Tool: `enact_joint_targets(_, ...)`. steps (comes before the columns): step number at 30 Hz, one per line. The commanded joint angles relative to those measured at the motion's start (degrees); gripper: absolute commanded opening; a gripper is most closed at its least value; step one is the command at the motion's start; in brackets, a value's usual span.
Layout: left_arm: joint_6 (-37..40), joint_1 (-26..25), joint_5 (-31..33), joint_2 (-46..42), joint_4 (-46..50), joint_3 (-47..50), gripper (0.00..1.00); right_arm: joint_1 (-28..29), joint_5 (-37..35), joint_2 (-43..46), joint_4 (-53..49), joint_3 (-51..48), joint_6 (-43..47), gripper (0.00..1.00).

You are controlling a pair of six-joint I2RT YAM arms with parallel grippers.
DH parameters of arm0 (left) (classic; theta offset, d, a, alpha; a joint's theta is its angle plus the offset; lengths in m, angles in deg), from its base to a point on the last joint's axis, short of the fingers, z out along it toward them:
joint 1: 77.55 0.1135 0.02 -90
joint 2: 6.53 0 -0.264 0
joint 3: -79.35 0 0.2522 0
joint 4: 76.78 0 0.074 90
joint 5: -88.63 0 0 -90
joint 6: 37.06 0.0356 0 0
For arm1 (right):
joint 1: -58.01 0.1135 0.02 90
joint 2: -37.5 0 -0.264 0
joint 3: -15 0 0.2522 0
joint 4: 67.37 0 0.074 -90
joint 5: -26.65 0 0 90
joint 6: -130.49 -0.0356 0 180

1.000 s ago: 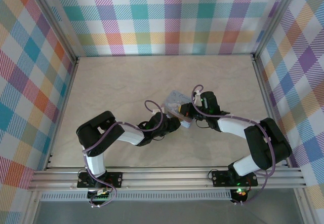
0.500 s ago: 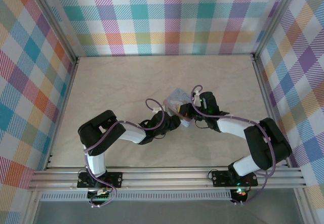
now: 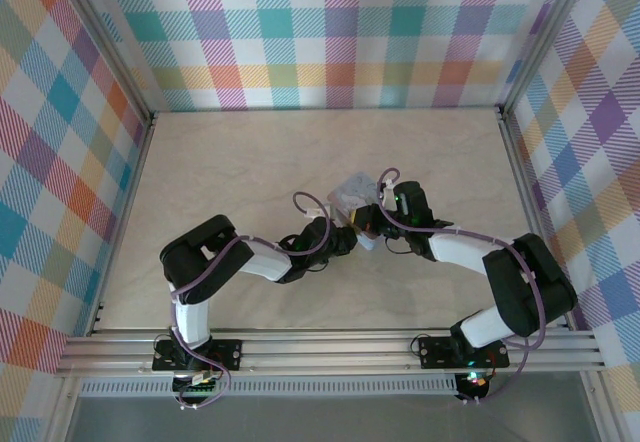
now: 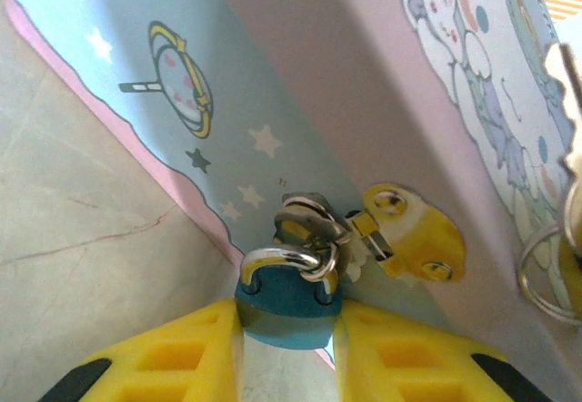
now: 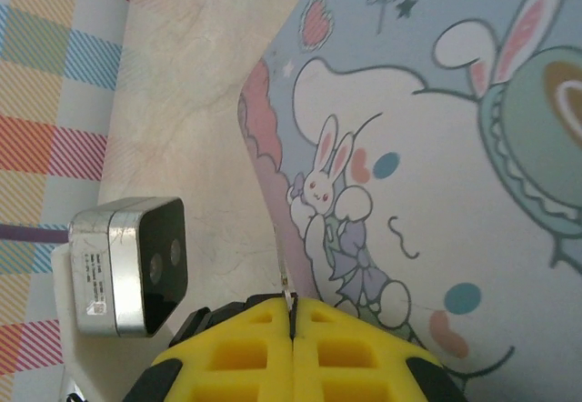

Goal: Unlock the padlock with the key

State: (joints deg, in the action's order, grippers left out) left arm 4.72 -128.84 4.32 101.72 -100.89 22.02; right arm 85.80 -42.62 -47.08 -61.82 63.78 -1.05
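The teal-green padlock (image 4: 289, 309) is pinched between the yellow fingers of my left gripper (image 4: 289, 334), which is shut on its body. Its silver shackle (image 4: 277, 259) hooks through the metal hasp of the pale blue cartoon tin (image 4: 227, 75). My right gripper (image 5: 293, 309) is shut on the key (image 5: 285, 286), a thin grey sliver sticking out from between the pads, close against the tin's lid (image 5: 436, 147). The key (image 4: 570, 102) and its ring also hang at the right edge of the left wrist view. From above, both grippers (image 3: 345, 237) (image 3: 370, 220) meet at the tin (image 3: 353, 190).
The tin rests tilted on the pale marble-patterned table (image 3: 250, 162). Plaid walls (image 3: 330, 32) enclose the table on three sides. The left wrist camera housing (image 5: 127, 266) sits just left of my right gripper's fingers.
The left arm has shifted slightly right and forward with the padlock, and the tin has tipped a little farther back. The right gripper has hardly moved.
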Motion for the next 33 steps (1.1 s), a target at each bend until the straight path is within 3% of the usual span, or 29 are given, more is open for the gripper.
enact_joint_targets(1, 2.5, 1.1, 1.8, 0.9, -1.1, -1.5, 0.28, 1.3, 1.1, 0.6, -8.8, -2.0, 0.4, 0.0)
enact_joint_targets(21, -0.4, 1.2, -6.0, -6.7, 5.8, -1.6, 0.28, -0.2, -0.9, 22.2, -19.2, -9.1, 7.1, 0.0)
enact_joint_targets(27, -3.7, 1.3, -9.1, -7.2, 8.6, -3.4, 0.29, 1.3, -3.7, 28.2, -22.6, -12.1, 9.0, 0.0)
enact_joint_targets(33, -6.7, 1.3, -10.8, -7.3, 10.1, -4.6, 0.29, 5.1, -7.4, 28.6, -20.1, -15.1, 9.2, 0.0)
